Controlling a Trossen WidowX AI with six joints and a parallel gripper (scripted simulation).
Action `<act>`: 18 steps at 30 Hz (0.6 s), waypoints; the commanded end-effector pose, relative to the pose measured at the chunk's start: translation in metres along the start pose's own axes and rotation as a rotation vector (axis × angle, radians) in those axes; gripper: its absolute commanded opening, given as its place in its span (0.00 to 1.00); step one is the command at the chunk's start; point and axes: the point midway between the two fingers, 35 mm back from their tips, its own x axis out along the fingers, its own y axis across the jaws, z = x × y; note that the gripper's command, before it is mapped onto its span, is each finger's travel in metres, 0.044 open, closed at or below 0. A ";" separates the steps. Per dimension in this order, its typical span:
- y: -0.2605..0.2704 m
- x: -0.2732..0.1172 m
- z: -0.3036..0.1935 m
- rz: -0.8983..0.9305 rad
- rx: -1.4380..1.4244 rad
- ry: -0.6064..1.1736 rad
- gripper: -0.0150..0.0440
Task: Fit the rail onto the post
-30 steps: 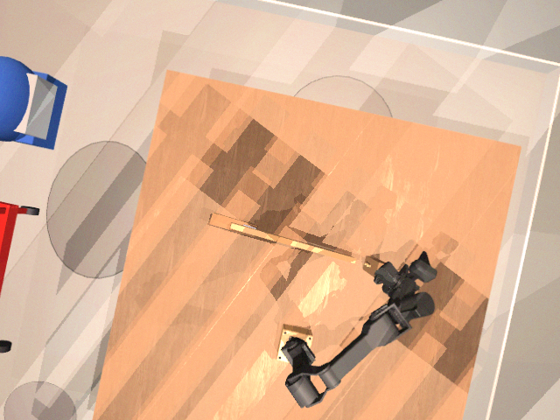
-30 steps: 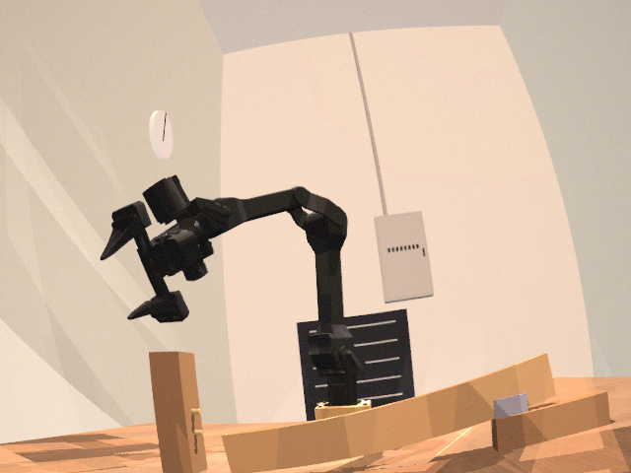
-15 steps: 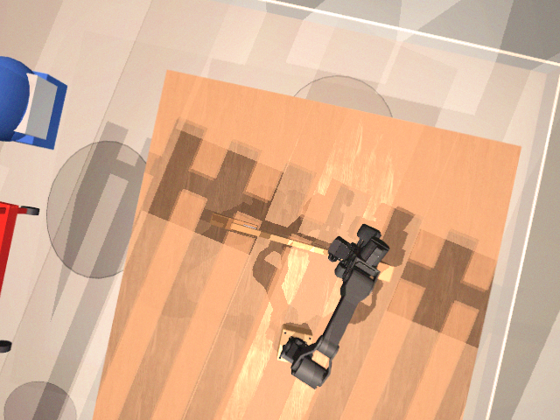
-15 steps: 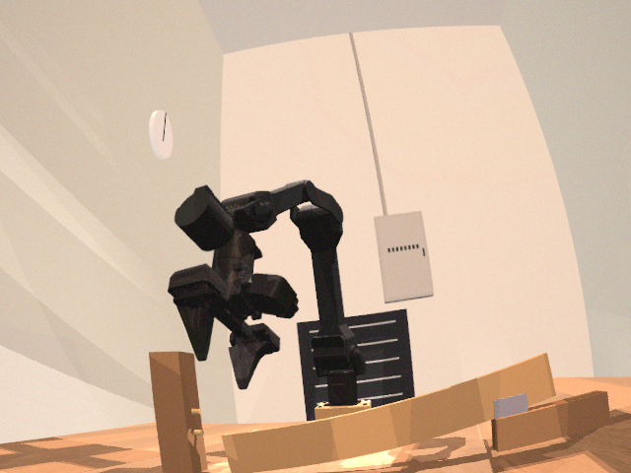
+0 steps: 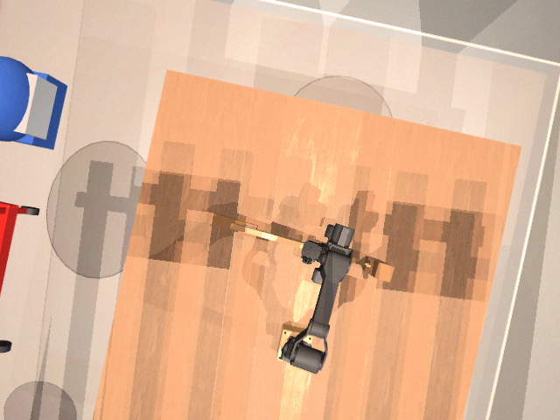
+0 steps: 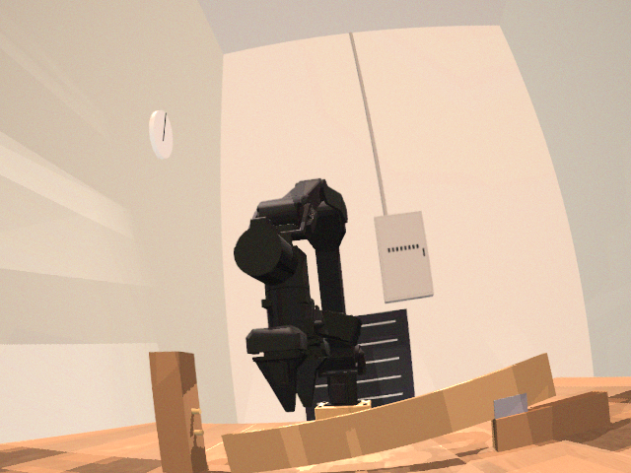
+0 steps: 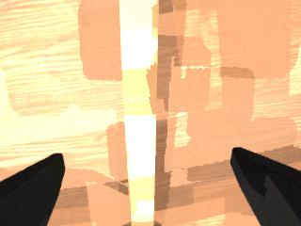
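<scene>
The long pale wooden rail (image 5: 267, 235) (image 6: 377, 433) (image 7: 141, 146) slopes, with its far end raised at the bracket (image 6: 509, 405) on the low footboard block (image 5: 221, 220) (image 6: 570, 417). Its near end is down on the table, a short gap from the wooden post (image 5: 383, 272) (image 6: 175, 407). Two pegs (image 6: 196, 411) (image 6: 198, 432) stick out of the post toward the rail; the near end sits low beside them. The holes are not visible. My gripper (image 6: 299, 408) (image 7: 150, 158) is open and empty, pointing down above the rail, which runs between the fingers in the wrist view. The arm hides the fingers in the top view.
The arm's base plate (image 5: 283, 346) (image 6: 343, 410) is on the same table (image 5: 217, 113), to one side of the rail. The arm reaches over the near half of the rail. Broad shadows cross the table. A blue chair (image 5: 45, 108) stands off the table's left edge.
</scene>
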 end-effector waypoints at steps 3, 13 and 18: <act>0.002 0.010 0.001 0.012 -0.003 0.005 1.00; 0.001 0.026 0.001 0.012 -0.003 0.004 1.00; 0.001 0.034 0.001 0.012 -0.003 0.004 1.00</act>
